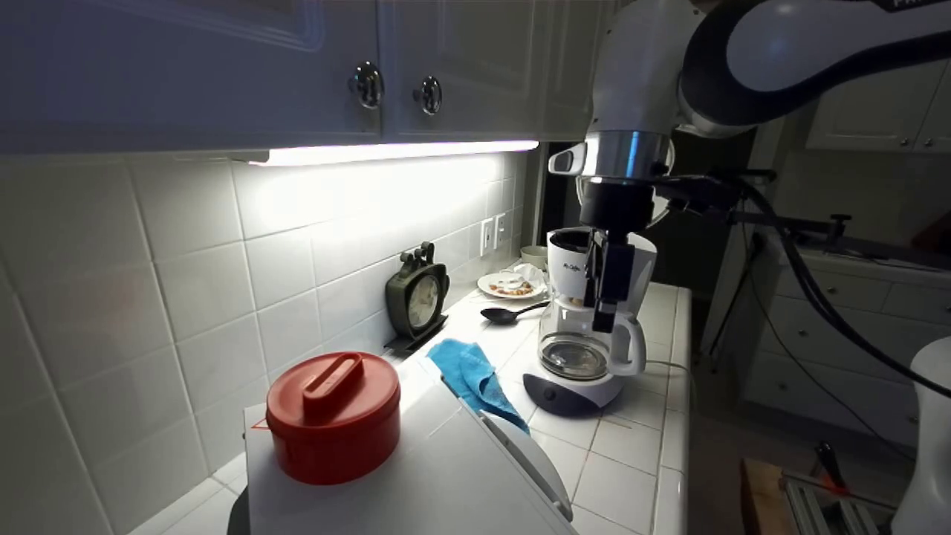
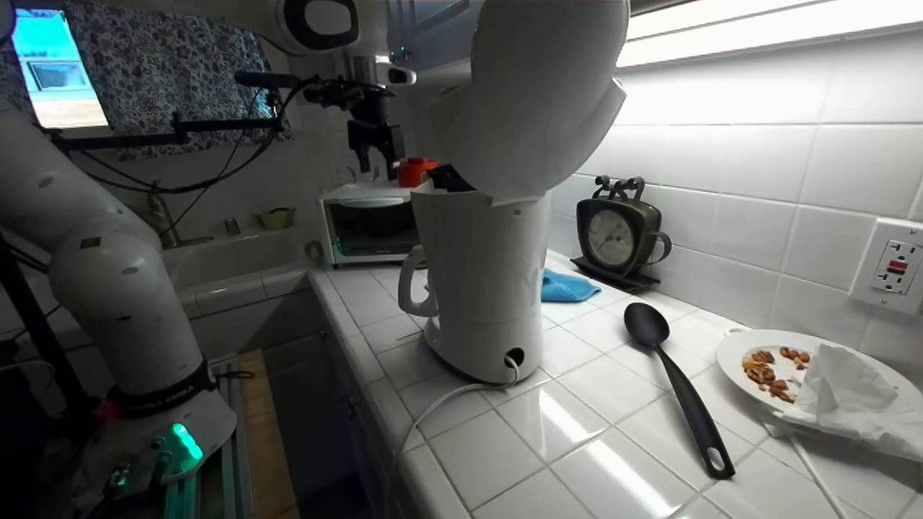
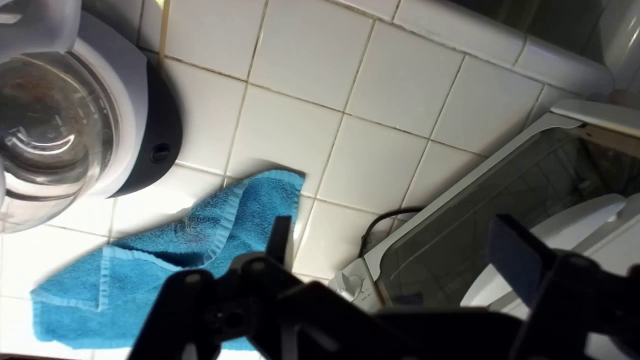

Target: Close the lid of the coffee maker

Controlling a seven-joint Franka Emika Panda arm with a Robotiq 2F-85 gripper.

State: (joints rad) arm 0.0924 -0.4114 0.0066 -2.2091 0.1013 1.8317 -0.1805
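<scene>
The white coffee maker (image 1: pixel 568 276) stands on the tiled counter with its glass carafe; its back shows in an exterior view (image 2: pixel 483 267), and its base and carafe at the left of the wrist view (image 3: pixel 117 95). Its round white lid (image 2: pixel 548 94) is raised, standing steeply above the machine's top. In an exterior view it is mostly hidden behind the gripper and wrist. My gripper (image 1: pixel 605 316) points down in front of the coffee maker, near its upper part; it also shows in an exterior view (image 2: pixel 378 166). In the wrist view (image 3: pixel 395 237) its fingers are wide apart with nothing between them.
A white toaster oven (image 2: pixel 371 231) stands on the carafe side, with a red lidded container (image 1: pixel 334 423) on it. A blue towel (image 1: pixel 475 375), a clock (image 1: pixel 417 297), a black spoon (image 2: pixel 678 382) and a plate (image 2: pixel 735 353) lie along the wall. Cabinets (image 1: pixel 461 67) hang above.
</scene>
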